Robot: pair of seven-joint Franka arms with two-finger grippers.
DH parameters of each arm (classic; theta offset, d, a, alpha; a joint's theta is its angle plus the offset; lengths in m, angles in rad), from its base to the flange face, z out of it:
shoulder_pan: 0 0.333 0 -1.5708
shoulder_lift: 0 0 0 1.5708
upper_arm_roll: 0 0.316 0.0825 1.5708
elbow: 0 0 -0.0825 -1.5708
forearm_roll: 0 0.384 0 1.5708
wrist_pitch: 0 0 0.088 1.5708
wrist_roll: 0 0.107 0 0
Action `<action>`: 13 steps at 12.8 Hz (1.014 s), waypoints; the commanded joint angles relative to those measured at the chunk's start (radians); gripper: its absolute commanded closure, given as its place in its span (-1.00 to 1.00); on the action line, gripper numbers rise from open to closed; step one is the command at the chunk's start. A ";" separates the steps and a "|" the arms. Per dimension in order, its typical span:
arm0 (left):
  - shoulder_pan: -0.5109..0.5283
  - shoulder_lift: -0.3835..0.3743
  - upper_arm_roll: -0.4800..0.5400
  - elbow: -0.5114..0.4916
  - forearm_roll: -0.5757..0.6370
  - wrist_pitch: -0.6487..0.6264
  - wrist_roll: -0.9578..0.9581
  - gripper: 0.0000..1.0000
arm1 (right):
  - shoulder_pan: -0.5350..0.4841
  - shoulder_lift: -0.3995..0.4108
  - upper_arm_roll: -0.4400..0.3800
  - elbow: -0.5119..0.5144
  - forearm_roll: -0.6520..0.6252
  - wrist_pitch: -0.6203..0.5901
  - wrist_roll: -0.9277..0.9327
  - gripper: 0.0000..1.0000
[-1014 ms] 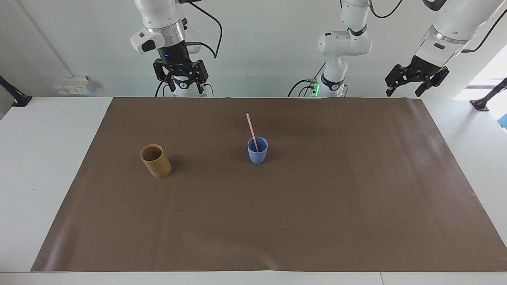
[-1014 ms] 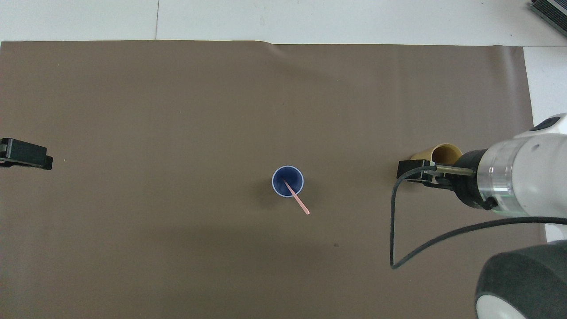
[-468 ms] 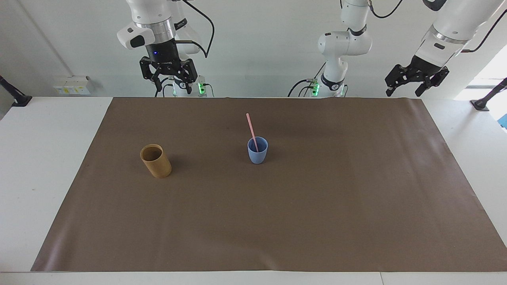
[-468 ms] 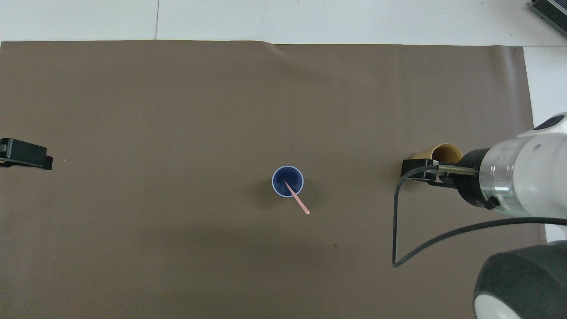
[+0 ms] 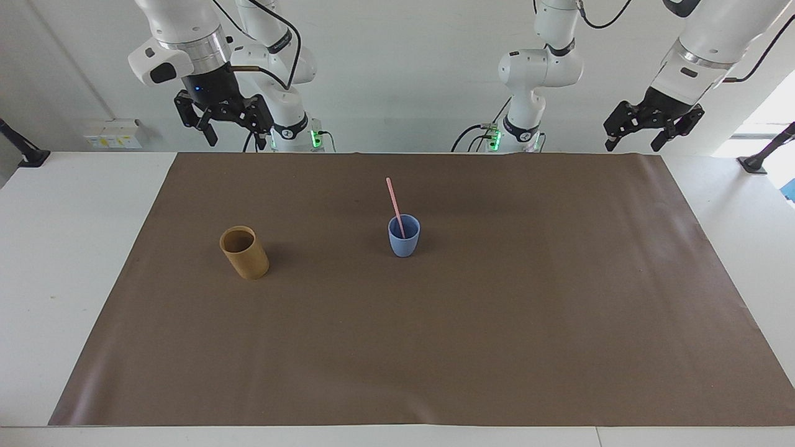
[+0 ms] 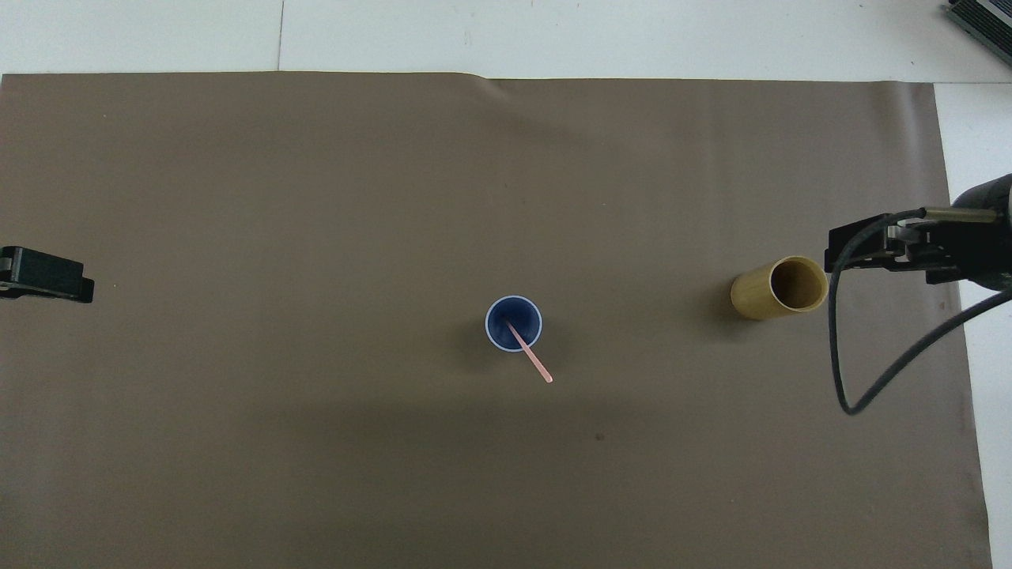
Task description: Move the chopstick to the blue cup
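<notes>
Nearest the robots, I see both end effectors raised and empty: the right end effector (image 5: 227, 122) with fingers spread over the surface's edge, the left end effector (image 5: 643, 132) likewise spread at its own end. Farther out, the chopstick (image 5: 395, 207) leans inside the blue cup (image 5: 404, 239); the tan cup (image 5: 245, 252) stands toward the right arm's end.

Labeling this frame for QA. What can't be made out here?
- Chopstick lower end: hidden inside the blue cup, both views.
- Tan cup bottom: shadowed in both views.
- Left gripper: cut off by the overhead edge.
- Right gripper: overhead, wrist cut off, cable crosses it.
</notes>
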 commanded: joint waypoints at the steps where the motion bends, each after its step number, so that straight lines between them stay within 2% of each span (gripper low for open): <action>1: 0.015 -0.006 -0.008 0.011 -0.001 -0.021 0.008 -1.00 | 0.018 0.004 -0.016 0.014 -0.009 -0.027 -0.021 -1.00; 4: 0.015 -0.006 -0.008 0.011 -0.001 -0.021 0.008 -1.00 | 0.000 -0.038 -0.028 -0.060 -0.013 -0.019 -0.030 -1.00; 13: 0.015 -0.006 -0.008 0.011 -0.001 -0.021 0.008 -1.00 | 0.006 -0.044 -0.025 -0.072 -0.018 0.032 -0.016 -1.00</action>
